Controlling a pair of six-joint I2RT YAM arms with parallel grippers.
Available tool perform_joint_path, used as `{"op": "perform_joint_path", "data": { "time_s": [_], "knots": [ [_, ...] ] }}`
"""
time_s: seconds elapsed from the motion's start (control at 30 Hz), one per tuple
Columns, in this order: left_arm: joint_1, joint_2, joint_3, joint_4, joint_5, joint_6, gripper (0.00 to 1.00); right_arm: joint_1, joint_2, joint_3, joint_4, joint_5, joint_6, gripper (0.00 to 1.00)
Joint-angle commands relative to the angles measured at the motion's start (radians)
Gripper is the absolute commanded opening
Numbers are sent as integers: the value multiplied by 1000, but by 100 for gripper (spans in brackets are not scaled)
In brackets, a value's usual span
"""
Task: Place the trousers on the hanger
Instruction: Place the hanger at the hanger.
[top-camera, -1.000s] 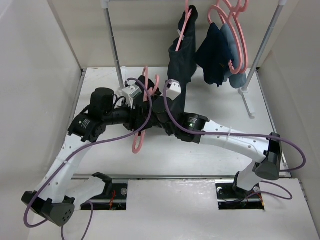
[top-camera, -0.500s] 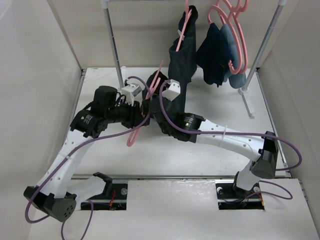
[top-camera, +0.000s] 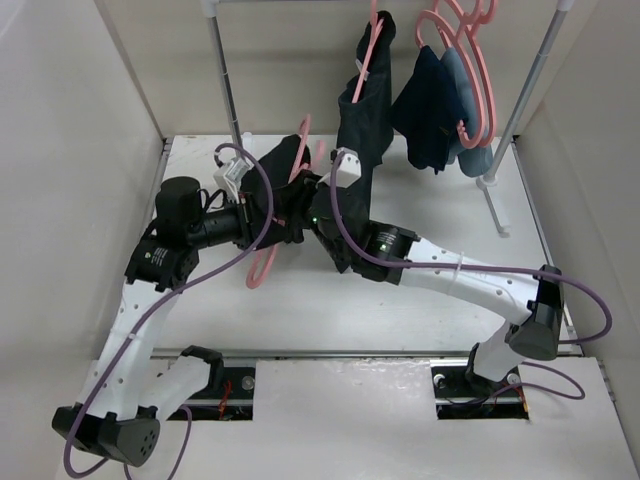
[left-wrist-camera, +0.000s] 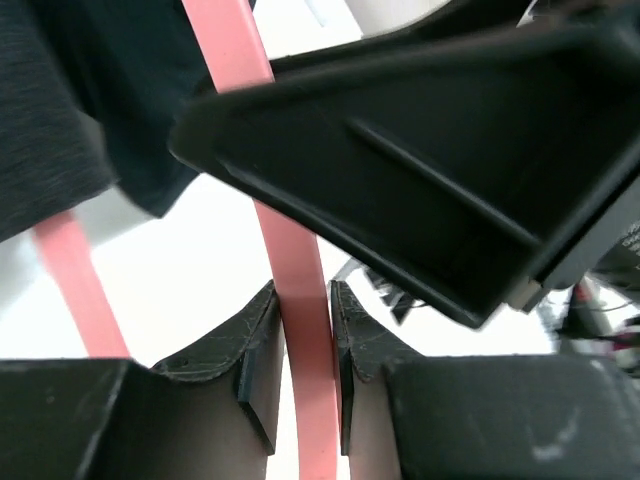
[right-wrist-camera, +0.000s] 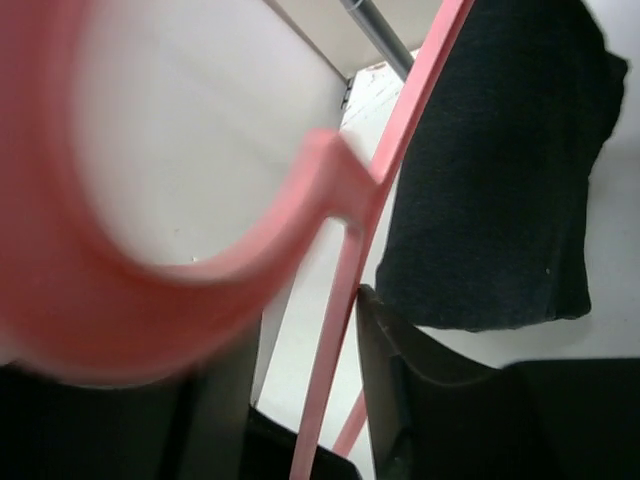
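Trousers (top-camera: 278, 170) hang bunched on pink hanger (top-camera: 262, 270), tilted over the surface (top-camera: 440, 215) between both arms; left claw (left-wrist-camera: 302, 310) pinches its bar, right claw (right-wrist-camera: 300, 400) stands parted around it

We count four garments: one pair of black trousers (top-camera: 283, 168), one dark garment (top-camera: 362, 110), one navy garment (top-camera: 425, 110), one pale-blue garment (top-camera: 472, 95). Pink hangers: one hanger (left-wrist-camera: 300, 340) low down, a second hanger (top-camera: 374, 30) on the one rack (top-camera: 226, 85), plus a bunch (top-camera: 440, 20) we cannot tell apart. Two arms, the left arm (top-camera: 125, 330) and the right arm (top-camera: 470, 280); one table (top-camera: 420, 325).

No legible text or markings
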Motion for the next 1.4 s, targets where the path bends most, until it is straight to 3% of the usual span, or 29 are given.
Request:
{"op": "perform_joint_path", "data": {
  "time_s": [0.0,0.1,0.3,0.43,0.7,0.87,1.37],
  "knots": [
    [28,-29,-24,288,166,-95,0,-8,-48,0,94,-50,-22,50],
    [49,-29,-24,355,177,-136,0,-17,-57,-10,104,-61,-32,57],
    [68,-29,-77,510,239,-300,0,-37,-57,-21,114,-111,-32,58],
    [68,-40,-87,521,249,-300,0,-46,-48,-21,124,-147,-32,63],
    [109,-40,-96,665,281,-438,0,-55,-81,-61,124,-147,-32,87],
    [144,-20,-108,785,290,-537,0,-55,-121,-70,124,-147,-70,94],
    [183,21,-116,1030,249,-722,0,-55,-255,-134,124,-177,-173,99]
  ]
}}
